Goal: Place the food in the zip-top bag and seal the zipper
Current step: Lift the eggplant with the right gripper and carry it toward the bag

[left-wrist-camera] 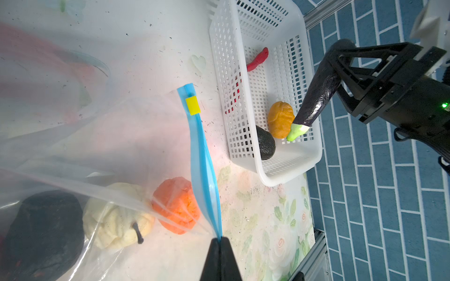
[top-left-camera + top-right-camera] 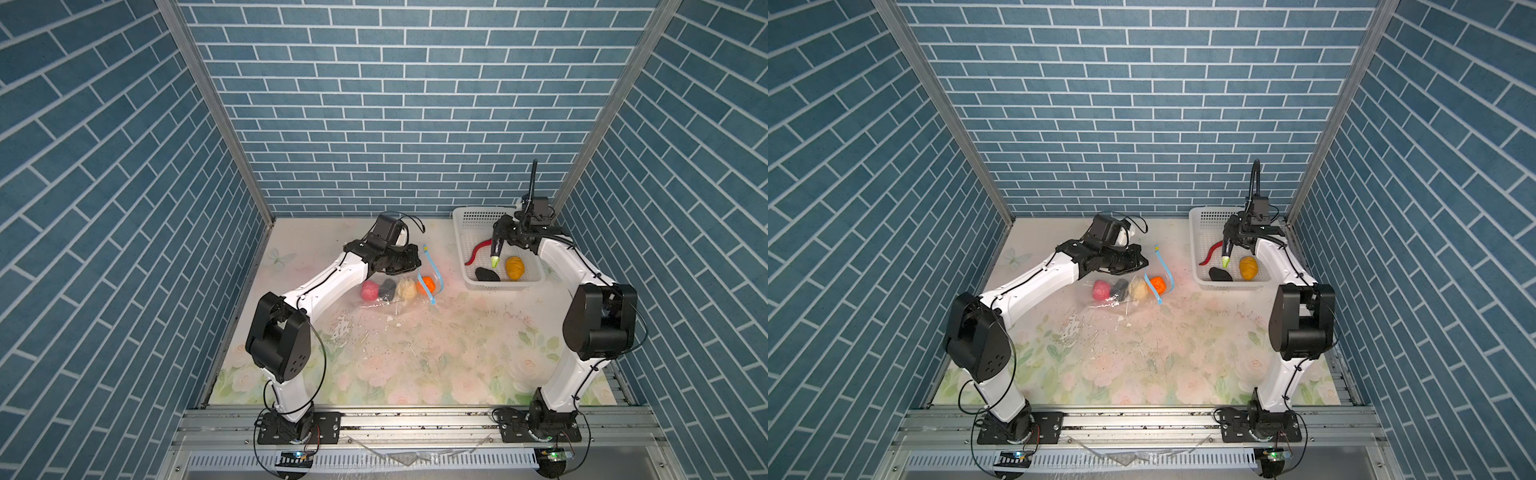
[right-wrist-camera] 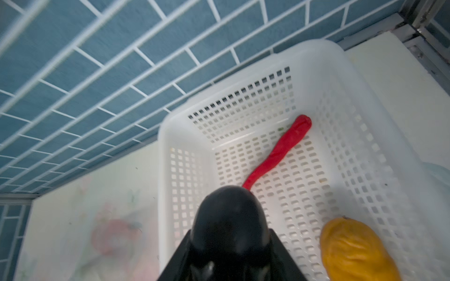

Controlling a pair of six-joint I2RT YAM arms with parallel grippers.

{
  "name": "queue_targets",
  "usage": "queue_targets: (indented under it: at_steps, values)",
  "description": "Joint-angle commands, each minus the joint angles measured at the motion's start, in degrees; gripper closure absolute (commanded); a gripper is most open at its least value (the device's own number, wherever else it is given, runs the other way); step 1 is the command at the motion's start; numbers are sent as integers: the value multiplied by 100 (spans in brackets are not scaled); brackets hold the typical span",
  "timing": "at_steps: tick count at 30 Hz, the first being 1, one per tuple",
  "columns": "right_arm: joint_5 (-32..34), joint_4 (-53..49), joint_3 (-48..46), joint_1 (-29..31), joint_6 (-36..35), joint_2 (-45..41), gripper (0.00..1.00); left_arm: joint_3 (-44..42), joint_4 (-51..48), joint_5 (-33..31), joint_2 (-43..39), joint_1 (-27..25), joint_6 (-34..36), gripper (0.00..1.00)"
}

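As the right gripper (image 2: 500, 237) clamps the eggplant (image 2: 496, 250) by its fat end, it hangs steeply, green stem down, over the basket (image 2: 473, 216) at right of centre in both top views. Inside lie a chili (image 2: 478, 251), a dark lump (image 2: 487, 274) and a yellow-brown lump (image 2: 514, 268). At centre the bag (image 2: 384, 306) holds a pink lump (image 2: 369, 290), a black lump (image 2: 386, 289), a cream lump (image 2: 406, 289) and an orange lump (image 2: 426, 284); its zipper (image 2: 439, 279) runs up-frame, slider (image 2: 424, 248) at the upper end, mouth bowed open toward the basket. The left gripper (image 1: 220, 243), closed, pinches the zipper.
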Motion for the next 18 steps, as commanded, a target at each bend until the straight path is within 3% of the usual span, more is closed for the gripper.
queue_targets:
  at_steps: [1, 10, 18]
  values:
    - [-341, 1450, -683, 97, 1018, -469, 65, 121, -42, -40, -94, 41, 22, 100]
    - [335, 3331, -2113, 1011, 1884, -1125, 68, 257, -42, -47, -102, 41, -30, 100]
    - [914, 4031, -2762, 1656, 2448, -1390, 68, 310, -38, -106, -128, 39, -29, 100]
